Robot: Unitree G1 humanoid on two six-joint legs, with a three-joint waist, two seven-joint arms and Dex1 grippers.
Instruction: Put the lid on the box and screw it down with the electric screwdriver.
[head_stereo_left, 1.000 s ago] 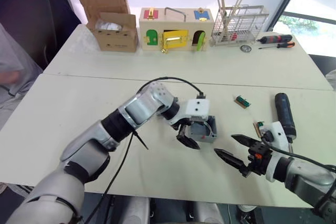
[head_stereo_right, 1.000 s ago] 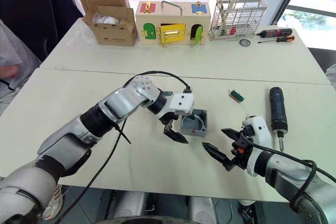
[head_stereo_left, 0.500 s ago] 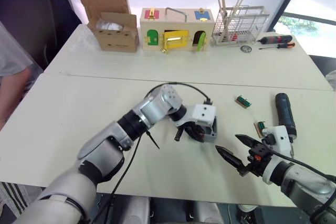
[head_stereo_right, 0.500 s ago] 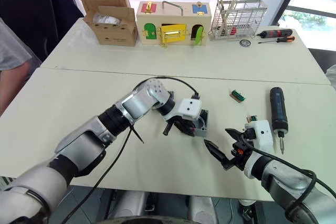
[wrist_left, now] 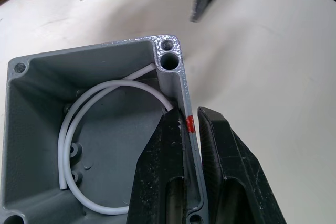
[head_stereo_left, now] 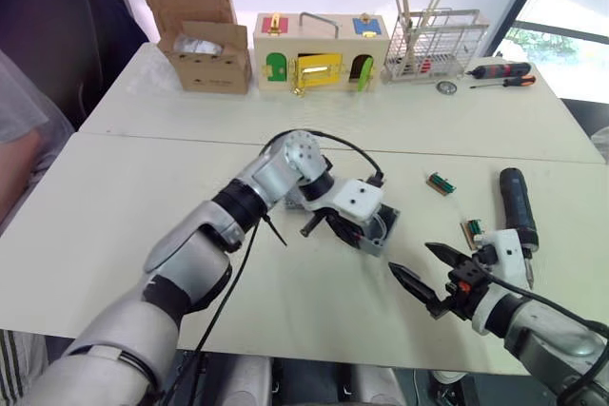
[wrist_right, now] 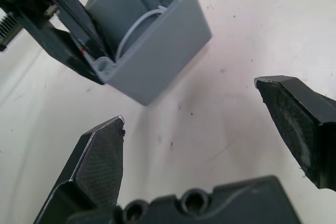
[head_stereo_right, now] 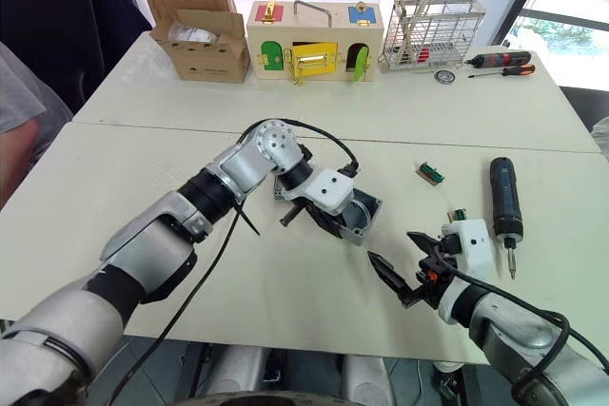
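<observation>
Two pale tables [head_stereo_left: 114, 235] butted end to end, bright windows behind, and clutter along the far edge: a cardboard box [head_stereo_left: 205, 54], a wooden box [head_stereo_left: 319, 49] with coloured doors, a wire rack [head_stereo_left: 433, 45].

The left gripper [wrist_left: 191, 145] pinches one wall of the box [head_stereo_right: 360, 221], one finger inside, one outside, right at the small red mark. The box sits flat, its open mouth facing up, and a loop of white cord [wrist_left: 100, 145] lies inside it. The right gripper hangs just short of the box, fingers spread wide, holding nothing.

So this reads as the early stage: the box is being positioned, what looks like the lid partly hidden behind the left arm, no cover on. Next, I reckon, the box wants setting straight, then the lid fetched.

The screwdriver [head_stereo_left: 516, 202] lies untouched beyond the right gripper, on its outer side. Small green parts [head_stereo_left: 439, 183] sit near it. Plenty of bare table on the left gripper's outer side; the near table edge runs close under the right gripper, so little margin there.
</observation>
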